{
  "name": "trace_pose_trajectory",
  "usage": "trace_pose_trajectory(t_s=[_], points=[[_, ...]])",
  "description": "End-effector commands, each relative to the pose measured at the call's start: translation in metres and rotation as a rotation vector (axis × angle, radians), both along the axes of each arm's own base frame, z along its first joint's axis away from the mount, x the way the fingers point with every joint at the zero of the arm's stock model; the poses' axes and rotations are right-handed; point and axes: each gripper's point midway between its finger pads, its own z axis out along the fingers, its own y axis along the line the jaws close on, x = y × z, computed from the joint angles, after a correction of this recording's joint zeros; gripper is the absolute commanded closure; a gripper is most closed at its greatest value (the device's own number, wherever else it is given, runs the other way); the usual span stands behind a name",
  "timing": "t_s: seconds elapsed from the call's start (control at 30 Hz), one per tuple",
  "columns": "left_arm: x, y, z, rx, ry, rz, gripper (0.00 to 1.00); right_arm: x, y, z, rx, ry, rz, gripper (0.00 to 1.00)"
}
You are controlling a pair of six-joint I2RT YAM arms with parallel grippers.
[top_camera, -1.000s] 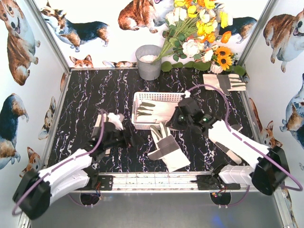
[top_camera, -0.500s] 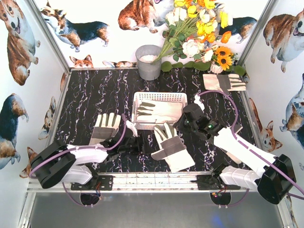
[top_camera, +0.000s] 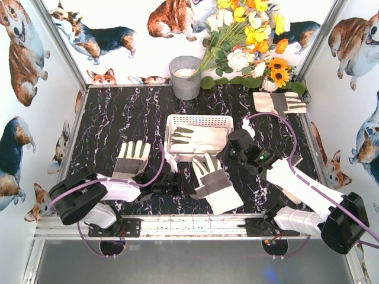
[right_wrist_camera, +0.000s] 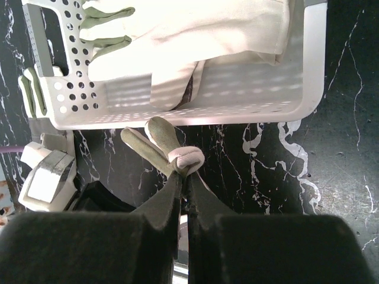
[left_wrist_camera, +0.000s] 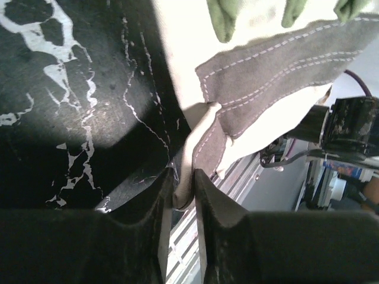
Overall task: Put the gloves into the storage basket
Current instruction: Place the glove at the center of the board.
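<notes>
while left end effector (left_wrist_camera: 183,184) grips glove (left_wrist_camera: 266,65) edge, right end effector (right_wrist_camera: 185,177) clenches a fingertip.

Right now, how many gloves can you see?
5: basket glove inside the basket; left glove near-left; centre glove mid-table; far glove beside the flowers; another glove at the right, partly under the right arm. Others may be hidden.

You see the white lattice storage basket (top_camera: 199,119) upright mid-table, with a first glove (top_camera: 201,139) flat inside. The centre glove (top_camera: 214,184) lies just before it, grey patch up. The left glove (top_camera: 131,158) and the far glove (top_camera: 279,102) lie well apart.
</notes>
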Motion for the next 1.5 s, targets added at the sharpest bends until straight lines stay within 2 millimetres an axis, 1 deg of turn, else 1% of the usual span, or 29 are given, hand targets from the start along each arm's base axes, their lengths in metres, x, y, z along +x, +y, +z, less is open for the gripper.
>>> trace_pose_trajectory(t_s=[0.0, 0.07, 0.13, 0.23, 0.27, 0.4, 0.47, 0.57, 0.67, 0.73, 0.83, 0.97, 1.17, 1.3, 1.47], points=[[-0.004, -0.008, 0.017, -0.082, 0.013, 0.0, 0.92, 0.008, -0.001, 0.017, -0.009, -0.056, -0.003, 1.0], [-0.005, 0.0, 0.015, -0.038, 0.036, 0.023, 1.0, 0.004, -0.001, 0.019, -0.023, -0.046, 0.027, 1.0], [-0.006, 0.012, 0.01, 0.042, 0.06, 0.057, 1.0, -0.002, 0.002, 0.019, -0.041, -0.031, 0.066, 1.0], [-0.01, 0.034, 0.005, 0.142, 0.104, 0.102, 1.0, -0.012, 0.011, 0.016, -0.072, -0.02, 0.14, 1.0], [-0.012, 0.04, 0.005, 0.158, 0.121, 0.116, 1.0, -0.015, 0.016, 0.008, -0.096, 0.003, 0.168, 1.0], [-0.017, 0.062, 0.005, 0.203, 0.174, 0.156, 1.0, -0.029, 0.034, -0.006, -0.108, 0.063, 0.255, 1.0], [-0.016, 0.07, 0.005, 0.22, 0.183, 0.174, 1.0, -0.033, 0.041, -0.014, -0.1, 0.091, 0.278, 1.0], [-0.009, 0.083, 0.002, 0.246, 0.187, 0.216, 1.0, -0.033, 0.046, -0.027, -0.11, 0.106, 0.29, 1.0], [0.004, 0.093, 0.002, 0.25, 0.172, 0.265, 1.0, -0.024, 0.044, -0.036, -0.146, 0.075, 0.277, 1.0], [0.016, 0.097, 0.003, 0.245, 0.152, 0.292, 1.0, -0.015, 0.039, -0.042, -0.187, 0.038, 0.261, 1.0], [0.028, 0.101, 0.004, 0.252, 0.134, 0.31, 1.0, 0.0, 0.032, -0.051, -0.251, -0.013, 0.228, 1.0], [0.04, 0.098, 0.007, 0.24, 0.114, 0.312, 1.0, 0.015, 0.03, -0.063, -0.331, -0.033, 0.22, 1.0], [0.046, 0.094, 0.003, 0.261, 0.109, 0.282, 1.0, 0.029, 0.028, -0.075, -0.412, -0.043, 0.212, 1.0], [0.049, 0.091, 0.001, 0.258, 0.108, 0.278, 1.0, 0.037, 0.027, -0.078, -0.442, -0.063, 0.202, 1.0], [0.049, 0.088, -0.001, 0.254, 0.124, 0.266, 1.0, 0.045, 0.023, -0.079, -0.489, -0.09, 0.2, 1.0]])
